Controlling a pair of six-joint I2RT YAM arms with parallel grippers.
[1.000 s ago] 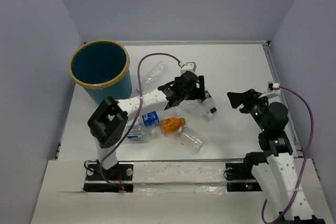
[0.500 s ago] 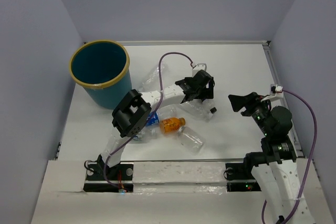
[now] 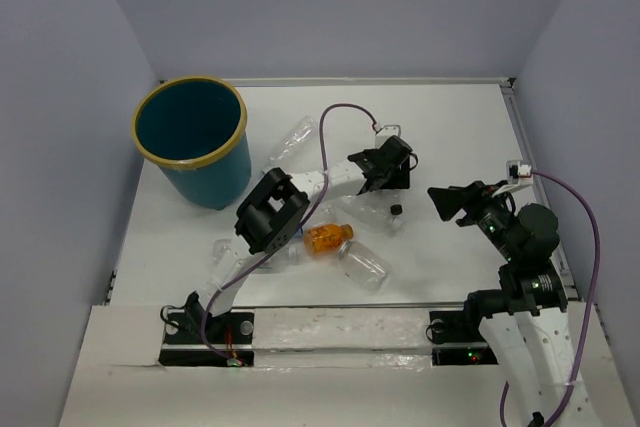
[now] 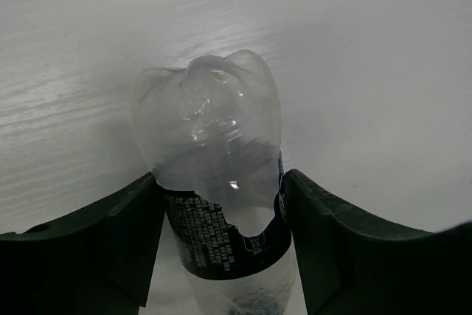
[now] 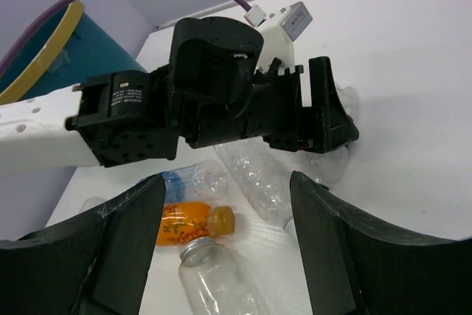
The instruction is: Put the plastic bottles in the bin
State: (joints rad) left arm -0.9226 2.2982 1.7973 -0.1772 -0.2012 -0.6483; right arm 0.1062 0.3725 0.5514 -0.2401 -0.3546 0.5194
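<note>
My left gripper (image 3: 388, 167) reaches out to the table's middle and is closing on a see-through plastic bottle (image 4: 210, 123) with a dark label; the bottle is between its fingers, not yet gripped. The wrist view shows the bottle on the white table. My right gripper (image 3: 452, 197) is open and empty, to the right of the left one. Between its fingers the right wrist view shows a crumpled clear bottle (image 5: 265, 175), an orange bottle (image 5: 184, 223) and a silver-capped bottle (image 5: 214, 278). The teal bin (image 3: 190, 137) with a yellow rim stands at the far left.
Another clear bottle (image 3: 293, 139) lies right of the bin. A blue-labelled bottle (image 3: 288, 230) and a further clear one (image 3: 225, 252) lie under the left arm. A purple cable (image 3: 340, 112) loops above the left wrist. Grey walls close the table sides.
My left gripper has moved to the right and farther out, with the arm stretching across the bottles. My right gripper has shifted slightly left.
</note>
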